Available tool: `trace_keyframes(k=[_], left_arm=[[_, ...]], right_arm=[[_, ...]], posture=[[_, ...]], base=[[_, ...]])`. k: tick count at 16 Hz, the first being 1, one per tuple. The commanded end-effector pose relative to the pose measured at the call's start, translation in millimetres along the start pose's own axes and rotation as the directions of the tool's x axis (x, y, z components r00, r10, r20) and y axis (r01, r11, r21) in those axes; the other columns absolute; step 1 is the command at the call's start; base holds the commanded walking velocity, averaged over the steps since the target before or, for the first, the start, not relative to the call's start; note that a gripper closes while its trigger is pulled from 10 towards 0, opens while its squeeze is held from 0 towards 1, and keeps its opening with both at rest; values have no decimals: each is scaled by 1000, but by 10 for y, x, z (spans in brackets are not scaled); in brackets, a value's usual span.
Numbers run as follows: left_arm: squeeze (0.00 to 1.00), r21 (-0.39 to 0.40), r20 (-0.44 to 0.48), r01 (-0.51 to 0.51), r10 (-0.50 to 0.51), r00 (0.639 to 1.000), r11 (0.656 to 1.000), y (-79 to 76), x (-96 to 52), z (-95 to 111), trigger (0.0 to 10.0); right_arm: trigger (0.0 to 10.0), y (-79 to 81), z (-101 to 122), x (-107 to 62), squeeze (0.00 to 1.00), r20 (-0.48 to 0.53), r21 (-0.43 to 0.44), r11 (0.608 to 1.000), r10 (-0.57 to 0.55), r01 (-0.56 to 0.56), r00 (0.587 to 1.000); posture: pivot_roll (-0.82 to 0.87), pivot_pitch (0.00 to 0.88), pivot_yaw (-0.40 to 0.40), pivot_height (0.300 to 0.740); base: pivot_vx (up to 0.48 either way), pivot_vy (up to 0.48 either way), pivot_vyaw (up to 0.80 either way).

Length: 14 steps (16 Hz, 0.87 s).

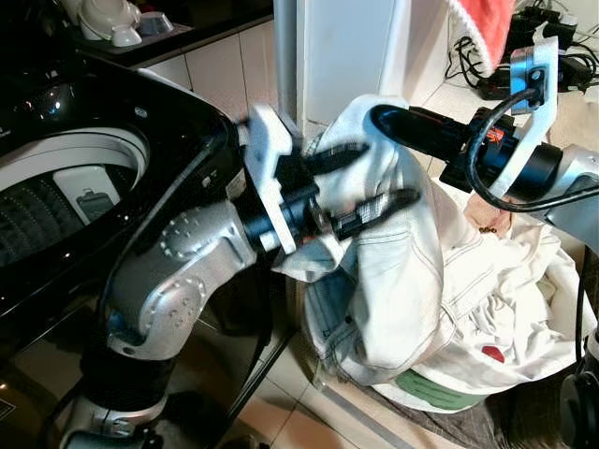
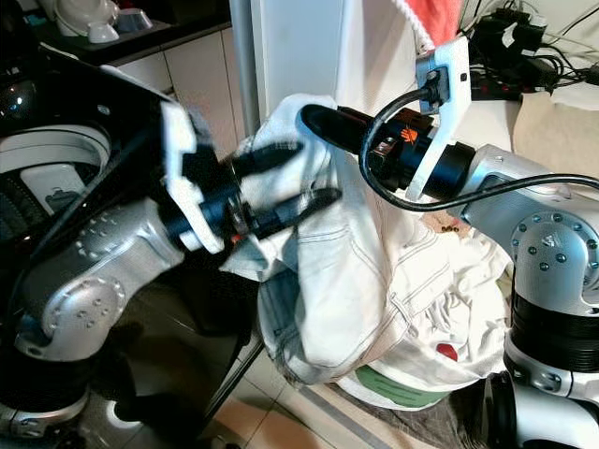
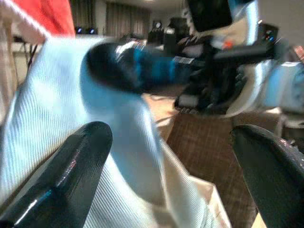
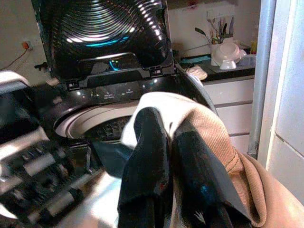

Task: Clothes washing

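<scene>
Closest to me is the pale tiled floor (image 1: 309, 412), with a white laundry bag (image 1: 505, 346) slumped on it, full of light-coloured clothes. Just above that hangs one cream pair of trousers (image 1: 398, 281), held up by the right gripper, right beside the black top-loading washing machine (image 1: 112, 168).

The left gripper (image 1: 360, 192) has its two black fingers spread fairly wide, with the cloth in front of them, not yet gripping it. The right gripper (image 2: 314, 122) comes in from the other side, fingers pressed together with the top fold of the trousers pinched in them.

The right wrist view gives you the washer's raised lid (image 4: 104, 33) and open drum (image 4: 102, 126). Further back there's a dark counter (image 1: 201, 33) with white dishes (a bowl or so), a red cloth (image 1: 487, 28) hanging, and a tangle of cables (image 1: 491, 70).
</scene>
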<state>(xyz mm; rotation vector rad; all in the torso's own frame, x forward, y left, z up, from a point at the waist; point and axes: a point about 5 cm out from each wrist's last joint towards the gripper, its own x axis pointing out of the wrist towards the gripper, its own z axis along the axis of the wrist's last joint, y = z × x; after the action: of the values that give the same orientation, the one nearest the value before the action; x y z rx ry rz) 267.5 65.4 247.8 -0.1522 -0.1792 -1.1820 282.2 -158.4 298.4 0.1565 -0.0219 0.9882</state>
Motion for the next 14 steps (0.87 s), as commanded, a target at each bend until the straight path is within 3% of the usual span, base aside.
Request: trace_keyframes(k=[1,3,4,5,8,10,14], left_arm=[[1000,7,-39,-47,47,998,999,60,-2,-48,10000],[1000,142,-74,-189,201,977,972,240,-27,-57,10000],[1000,171,-76,-211,226,971,962,268,-33,-53,10000],[1000,269,-43,-276,297,954,923,341,-54,-5,10000],[1000,277,124,-336,313,941,900,340,-134,192,10000],[1000,241,189,-328,287,939,914,318,-154,275,10000],[1000,244,96,-167,148,984,955,141,-33,94,10000]], right_arm=[[0,97,146,-46,0,54,-54,998,43,-40,998],[0,118,158,-50,0,56,-57,997,57,-54,997],[0,119,160,-50,0,56,-57,997,58,-55,997],[0,121,162,-51,0,55,-57,997,58,-55,997],[0,122,148,-57,0,46,-55,997,53,-50,998],[0,122,146,-60,0,44,-51,997,53,-51,998],[0,133,152,-44,0,50,-46,997,61,-59,997]], posture=[[-73,0,37,740],[-73,0,37,740],[-73,0,37,740],[-73,0,37,740],[-69,0,36,740],[-63,0,31,740],[-65,0,33,740]], base=[[0,0,0],[0,0,0],[0,0,0],[0,0,0],[0,0,0],[0,0,0],[0,0,0]])
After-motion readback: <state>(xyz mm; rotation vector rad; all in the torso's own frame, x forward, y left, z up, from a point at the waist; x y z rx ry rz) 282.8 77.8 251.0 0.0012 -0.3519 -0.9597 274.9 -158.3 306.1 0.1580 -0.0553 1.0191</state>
